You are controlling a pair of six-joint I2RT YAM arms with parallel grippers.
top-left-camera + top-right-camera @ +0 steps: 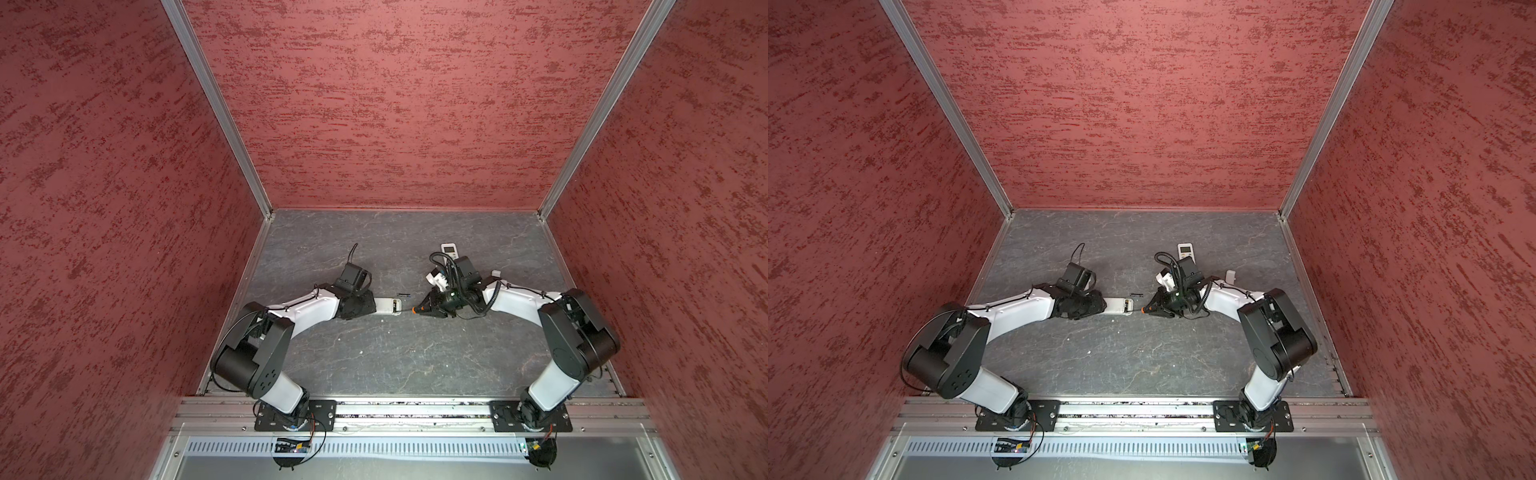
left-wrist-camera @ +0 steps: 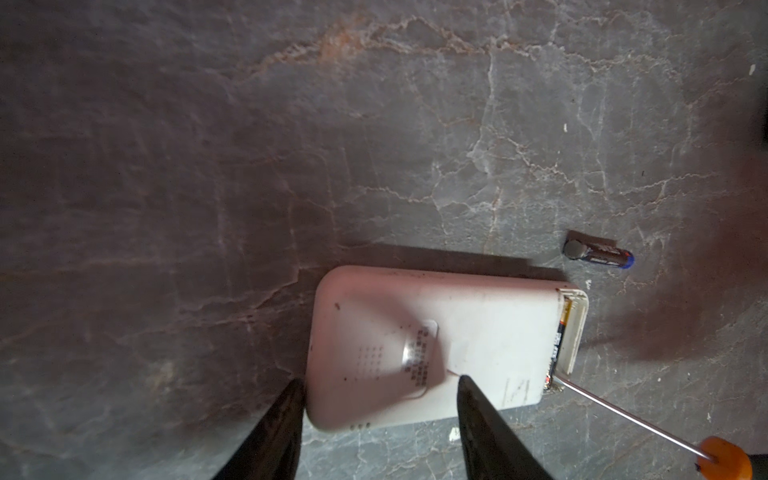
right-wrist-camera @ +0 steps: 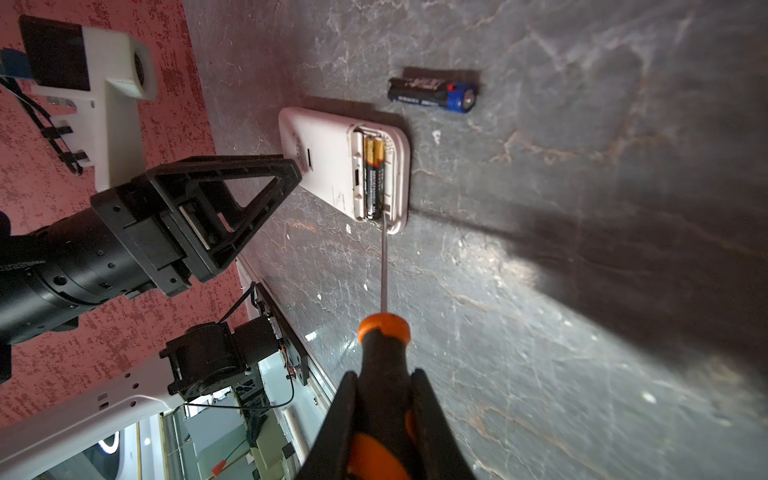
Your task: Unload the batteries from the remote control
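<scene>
In both top views you see a grey stone-patterned bench (image 1: 374, 365) inside red walls, with two arms meeting near its middle. The left end effector (image 1: 370, 306) sits over one end of a white remote (image 1: 388, 306) that lies face down. A loose battery (image 1: 404, 295) lies on the bench just beside the remote's other end. The right end effector (image 1: 426, 309) aims a screwdriver (image 1: 415, 309) at that same end. A second remote (image 1: 449, 249) lies near the back wall.

In the left wrist view, the left end effector is released, its fingers (image 2: 274, 432) spread. One tip is just beside the remote's end and the other is over its back. You cannot tell whether they press down.

In the right wrist view, the right end effector is clenched on the screwdriver's black-and-orange handle. The thin shaft reaches into the open compartment, which has no cover on it. Its tip is at the end of a black-and-gold seated battery (image 3: 373, 178).

The job looks roughly half done. One battery is out and at least one is left to pry free. You cannot tell whether another sits beside it.
</scene>
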